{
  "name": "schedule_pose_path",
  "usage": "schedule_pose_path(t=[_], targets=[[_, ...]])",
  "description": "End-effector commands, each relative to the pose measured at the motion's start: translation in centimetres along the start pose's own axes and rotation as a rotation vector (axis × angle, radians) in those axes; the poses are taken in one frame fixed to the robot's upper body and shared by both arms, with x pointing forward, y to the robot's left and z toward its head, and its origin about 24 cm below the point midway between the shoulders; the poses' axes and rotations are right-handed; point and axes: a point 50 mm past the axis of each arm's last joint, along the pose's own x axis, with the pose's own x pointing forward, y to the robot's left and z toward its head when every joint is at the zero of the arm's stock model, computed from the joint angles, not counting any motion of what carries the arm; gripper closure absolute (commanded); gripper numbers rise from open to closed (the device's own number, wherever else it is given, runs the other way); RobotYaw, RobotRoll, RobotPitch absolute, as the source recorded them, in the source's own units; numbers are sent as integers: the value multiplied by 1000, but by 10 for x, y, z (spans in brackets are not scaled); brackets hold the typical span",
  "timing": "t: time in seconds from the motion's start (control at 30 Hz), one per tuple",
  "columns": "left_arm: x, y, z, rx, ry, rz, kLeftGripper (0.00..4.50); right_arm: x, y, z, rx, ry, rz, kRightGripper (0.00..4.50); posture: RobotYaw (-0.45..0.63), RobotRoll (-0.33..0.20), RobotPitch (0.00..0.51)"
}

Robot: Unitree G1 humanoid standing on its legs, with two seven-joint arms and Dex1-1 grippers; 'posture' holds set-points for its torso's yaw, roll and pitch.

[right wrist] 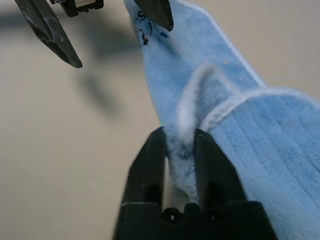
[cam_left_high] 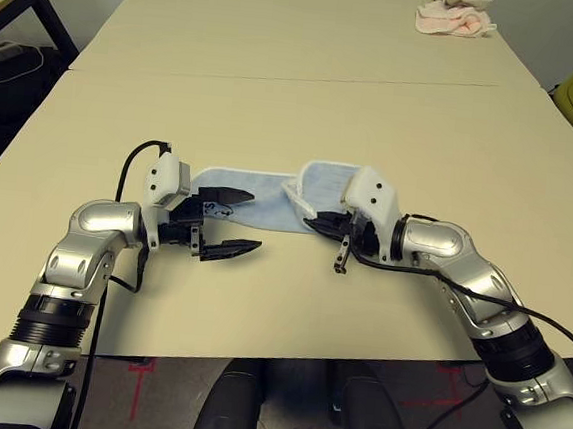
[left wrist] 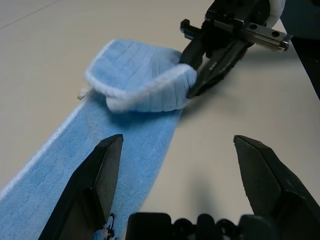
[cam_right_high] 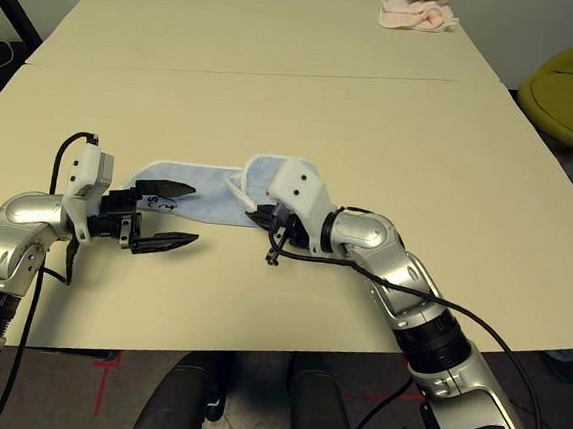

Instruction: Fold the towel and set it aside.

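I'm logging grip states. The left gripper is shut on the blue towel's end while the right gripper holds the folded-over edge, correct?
Not quite: the left gripper stands open over the towel, gripping nothing, as the left wrist view shows. The right gripper does hold the folded-over edge.

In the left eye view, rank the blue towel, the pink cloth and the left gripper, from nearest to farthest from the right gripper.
From the right gripper:
1. Towel, between its fingers.
2. Left gripper, at the towel's other end.
3. Pink cloth, at the table's far right.

table: beige, two tops abutting | towel near edge | pink cloth far corner
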Motion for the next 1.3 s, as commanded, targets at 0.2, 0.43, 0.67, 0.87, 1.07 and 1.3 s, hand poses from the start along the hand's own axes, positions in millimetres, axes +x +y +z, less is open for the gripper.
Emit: schedule_pose_path(t=[0.2, 0.43, 0.67, 0.87, 1.07, 1.3], targets=[[2, -2, -4, 2, 21, -19, 0, -6, -5, 3, 60, -36, -30, 212, 60, 0, 158], [3, -2, -4, 1, 19, -21, 0, -32, -26, 19, 263, -317, -244, 20, 45, 0, 154], [4, 2, -2, 10, 19, -19, 0, -69, -45, 7, 151, -296, -393, 20, 33, 0, 147], [4, 5, 0, 15, 6, 11, 0, -90, -50, -10, 68, -202, -426, 20, 36, 0, 142], [2, 7, 2, 6, -10, 57, 0, -98, -39, -27, -32, -103, -312, 20, 49, 0, 142], [-10, 17, 6, 7, -4, 181, 0, -108, -35, -50, -80, -47, -273, 20, 59, 0, 144]])
